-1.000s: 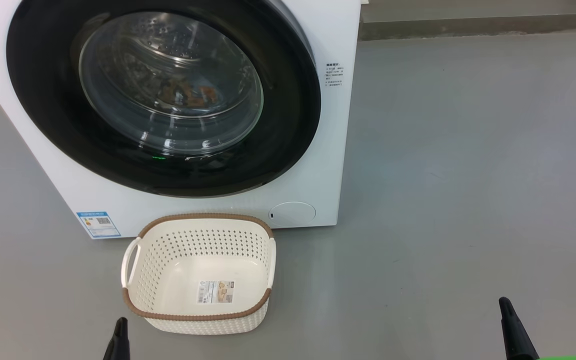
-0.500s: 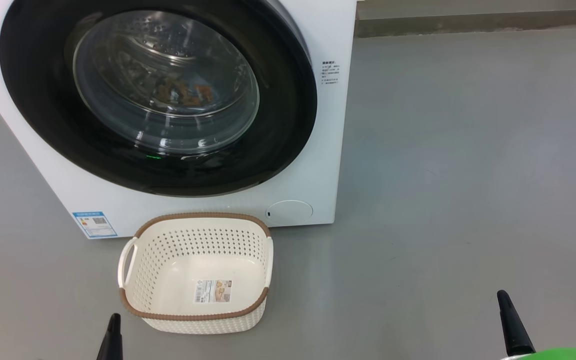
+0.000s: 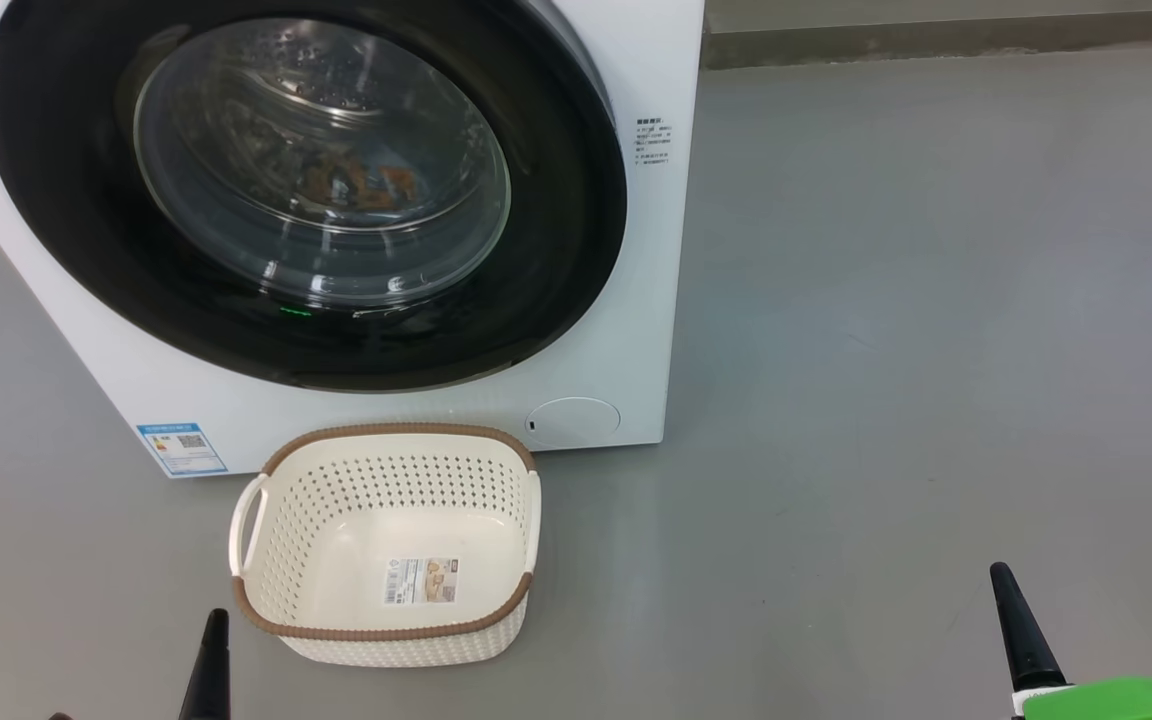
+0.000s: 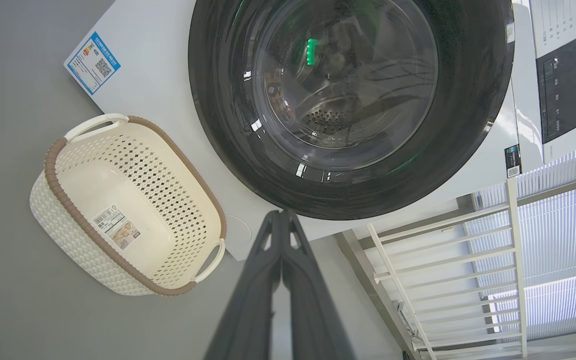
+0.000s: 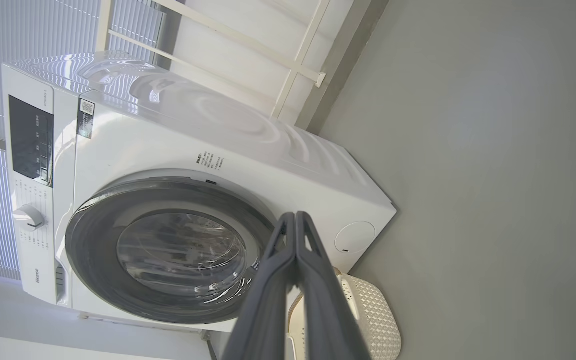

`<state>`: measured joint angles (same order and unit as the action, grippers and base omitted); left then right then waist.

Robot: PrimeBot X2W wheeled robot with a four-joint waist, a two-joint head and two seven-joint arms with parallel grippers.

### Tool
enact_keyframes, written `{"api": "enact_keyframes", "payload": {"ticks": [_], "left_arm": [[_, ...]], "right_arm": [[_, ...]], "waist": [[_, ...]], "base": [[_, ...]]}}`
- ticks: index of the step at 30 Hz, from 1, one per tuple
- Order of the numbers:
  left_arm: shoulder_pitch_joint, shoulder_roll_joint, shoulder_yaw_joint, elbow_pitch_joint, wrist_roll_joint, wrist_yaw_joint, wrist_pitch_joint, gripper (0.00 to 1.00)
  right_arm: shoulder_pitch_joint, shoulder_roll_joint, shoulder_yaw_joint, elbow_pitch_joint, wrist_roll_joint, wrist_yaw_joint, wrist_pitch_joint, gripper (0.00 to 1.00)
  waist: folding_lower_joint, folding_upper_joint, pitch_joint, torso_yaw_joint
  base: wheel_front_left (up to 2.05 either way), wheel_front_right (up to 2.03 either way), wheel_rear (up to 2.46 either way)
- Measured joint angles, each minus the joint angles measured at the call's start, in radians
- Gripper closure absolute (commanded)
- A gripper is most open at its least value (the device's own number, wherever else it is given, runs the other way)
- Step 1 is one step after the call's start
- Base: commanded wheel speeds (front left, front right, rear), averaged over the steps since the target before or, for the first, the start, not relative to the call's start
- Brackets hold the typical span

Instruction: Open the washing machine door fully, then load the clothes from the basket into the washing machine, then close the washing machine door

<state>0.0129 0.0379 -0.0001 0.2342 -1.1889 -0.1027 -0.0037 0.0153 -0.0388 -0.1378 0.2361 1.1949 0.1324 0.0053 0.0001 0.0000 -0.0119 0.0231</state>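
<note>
The washing machine door [image 3: 306, 190] lies shut against the front of the washing machine [image 3: 656, 300], its glossy black rim ringing the bulging glass bowl. Through that glass, orange-brown patches of the clothes [image 3: 366, 185] show low inside the perforated drum, dimmed by reflections, so little more of them can be made out. On the grey floor [image 3: 886, 350] just before the machine stands the basket [image 3: 386, 632], upright, its far brown rim close under the door's lower edge and beside the small round cap [image 3: 573, 421] low on the machine's front. The basket's cream bottom is bare but for the paper label [image 3: 421, 580]. A blue label [image 3: 181, 448] sits at the machine's lower left corner. In the head view the left gripper [image 3: 211, 655] rises from the bottom edge near the basket's left front corner, apart from it and pointing up toward the machine. The left wrist view shows its two dark fingers [image 4: 268, 260] pressed together along their length with nothing between them, the tip aimed at the lower rim of the door. The right gripper [image 3: 1011, 620] stands at the lower right over open floor, well apart from the basket, with a green part [image 3: 1116, 695] at its base. The right wrist view shows that pair of fingers likewise closed tip to tip on nothing, pointing at the machine's front near the door's edge. Behind the machine are a white railing [image 4: 443, 260] and window blinds [image 4: 558, 225].
</note>
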Motion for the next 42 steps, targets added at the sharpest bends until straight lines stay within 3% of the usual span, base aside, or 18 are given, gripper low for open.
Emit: {"api": "enact_keyframes", "payload": {"ticks": [38,42], "left_arm": [[-0.073,0.0,0.066,0.027,-0.421,-0.017,0.101,1.0],[-0.081,0.0,0.068,0.027,-0.425,-0.017,0.104,1.0]], "right_arm": [[-0.079,-0.001,0.0,0.032,0.402,0.0,0.1,1.0],[-0.079,-0.001,0.0,0.033,0.409,0.0,0.1,1.0]], "waist": [[-0.0001,0.0,0.015,-0.023],[-0.0001,0.0,0.015,-0.023]], "base": [[0.0,0.0,0.0],[0.0,0.0,0.0]]}}
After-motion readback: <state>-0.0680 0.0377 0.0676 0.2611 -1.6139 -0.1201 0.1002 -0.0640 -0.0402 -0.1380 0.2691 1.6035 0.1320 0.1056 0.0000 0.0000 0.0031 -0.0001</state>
